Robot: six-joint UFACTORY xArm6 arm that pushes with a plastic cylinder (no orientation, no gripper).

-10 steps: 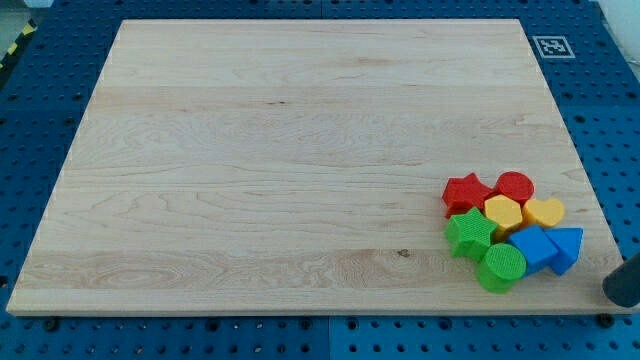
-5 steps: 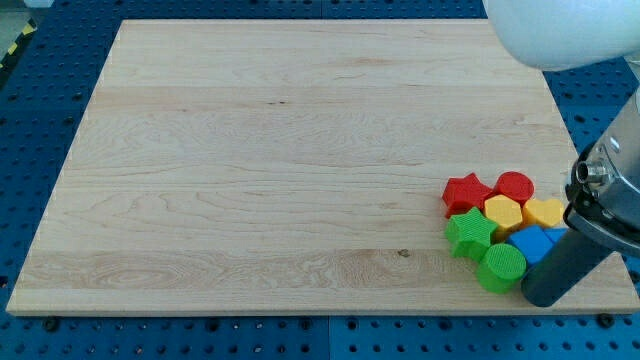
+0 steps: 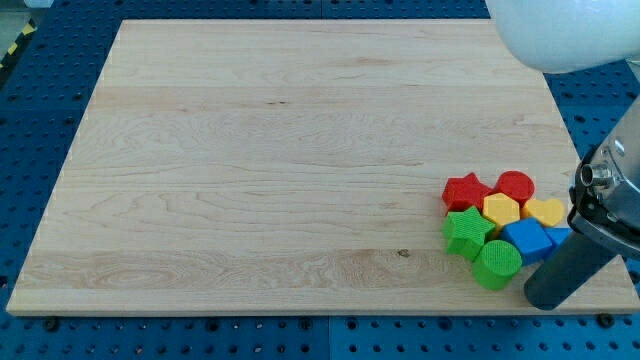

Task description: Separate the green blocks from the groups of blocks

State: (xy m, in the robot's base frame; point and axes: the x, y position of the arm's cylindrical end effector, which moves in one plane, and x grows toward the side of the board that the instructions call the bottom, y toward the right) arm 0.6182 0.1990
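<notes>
All the blocks sit in one tight cluster at the board's lower right. A green star (image 3: 466,231) is on the cluster's left and a green cylinder (image 3: 497,264) at its bottom. Above them are a red star (image 3: 466,189), a red cylinder (image 3: 515,185), a yellow hexagon (image 3: 502,211) and a yellow heart (image 3: 545,211). A blue cube (image 3: 528,240) touches the green cylinder; another blue block (image 3: 560,235) is mostly hidden behind the rod. My tip (image 3: 547,299) rests just right of the green cylinder, below the blue cube.
The wooden board (image 3: 300,160) lies on a blue pegboard table. A white arm part (image 3: 560,30) fills the view's top right corner. A black and white marker (image 3: 552,45) sits at the board's top right corner.
The rod has moved left to the cluster's lower right, then shifted slightly. The green cylinder and blue cube have nudged a little to the left and up.
</notes>
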